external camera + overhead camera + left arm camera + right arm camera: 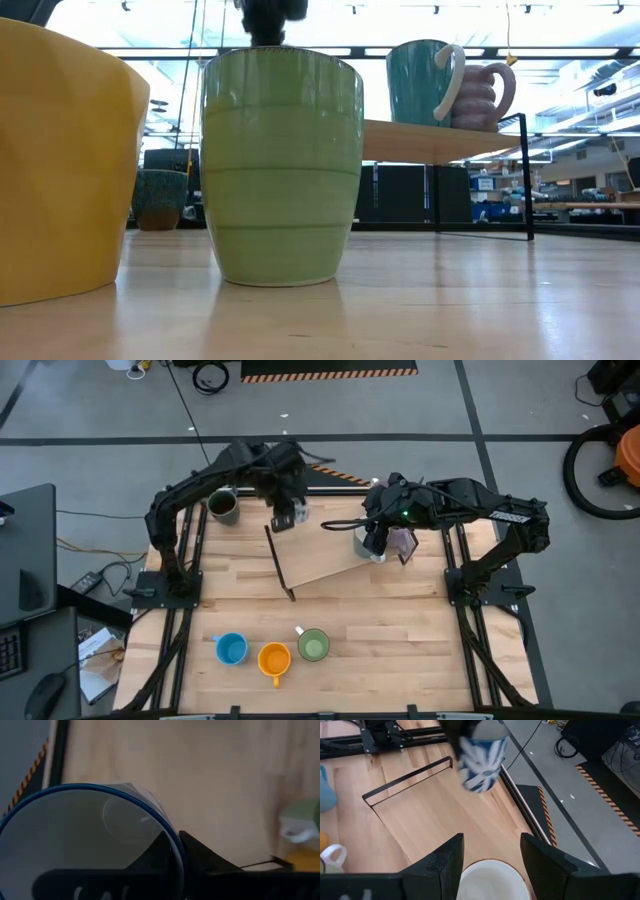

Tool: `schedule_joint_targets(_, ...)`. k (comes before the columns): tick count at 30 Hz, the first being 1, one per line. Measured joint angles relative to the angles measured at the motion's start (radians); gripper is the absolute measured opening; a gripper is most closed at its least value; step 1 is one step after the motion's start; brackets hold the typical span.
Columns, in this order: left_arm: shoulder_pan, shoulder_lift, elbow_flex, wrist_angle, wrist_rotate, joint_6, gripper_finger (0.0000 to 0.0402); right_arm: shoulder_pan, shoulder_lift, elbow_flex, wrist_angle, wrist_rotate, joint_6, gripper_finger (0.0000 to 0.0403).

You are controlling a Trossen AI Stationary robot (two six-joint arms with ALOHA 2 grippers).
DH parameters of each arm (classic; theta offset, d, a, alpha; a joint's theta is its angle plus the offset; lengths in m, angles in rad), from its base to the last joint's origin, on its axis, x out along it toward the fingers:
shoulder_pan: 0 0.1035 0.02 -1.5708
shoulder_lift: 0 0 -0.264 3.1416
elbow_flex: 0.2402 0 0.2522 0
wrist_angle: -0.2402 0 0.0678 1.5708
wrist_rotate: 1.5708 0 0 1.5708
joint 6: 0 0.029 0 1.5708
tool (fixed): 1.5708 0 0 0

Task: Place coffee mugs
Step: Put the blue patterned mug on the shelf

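Seven coffee mugs are in view. Farthest left, a dark mug [223, 506] stands on the surface [400, 660] behind the left arm, not yet shelved.

The left gripper [285, 510] hangs over the left end of the raised shelf [320, 565]. Its fingers are clamped on the rim of the patterned mug [480, 762], one finger inside the wall. The mug is clear of the board, presumably carried in for placing there.

At the front of the surface, the blue mug [231, 649], orange mug [274, 658] and green mug [313, 645] stand in a row awaiting pickup.

The right gripper [492, 862] is over the shelf's right end. Its fingers are spread to either side of the teal mug [418, 80], which stands upright on the board. Contact cannot be determined.

Just beside it stands the lilac mug [485, 95], apparently already placed.
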Motion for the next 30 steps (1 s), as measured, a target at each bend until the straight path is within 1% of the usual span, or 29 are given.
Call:
schedule_joint_targets(5,-0.116,0.0,-0.015,0.016,-0.003,-0.002,0.0031,0.0,0.0,0.0,-0.011,0.0,-0.006,0.0201)
schedule_joint_targets(9,-0.17,0.002,-0.058,0.032,-0.016,-0.017,0.0031,0.005,0.0,0.0,-0.012,-0.007,-0.003,0.0201)
schedule_joint_targets(16,-0.17,0.003,-0.149,0.05,-0.064,-0.079,0.0031,0.029,0.0,0.0,-0.007,-0.019,0.01,0.0201)
schedule_joint_targets(23,-0.163,0.003,-0.168,0.068,-0.066,-0.09,0.0034,0.035,0.0,0.0,0.001,-0.02,0.029,0.0201)
schedule_joint_targets(26,-0.164,0.003,-0.168,0.092,-0.066,-0.09,0.0044,0.037,0.0,0.0,0.001,-0.019,0.029,0.0201)
schedule_joint_targets(30,-0.167,0.002,-0.168,0.111,-0.077,-0.09,0.0071,0.038,0.0,0.001,0.001,-0.02,0.028,0.0201)
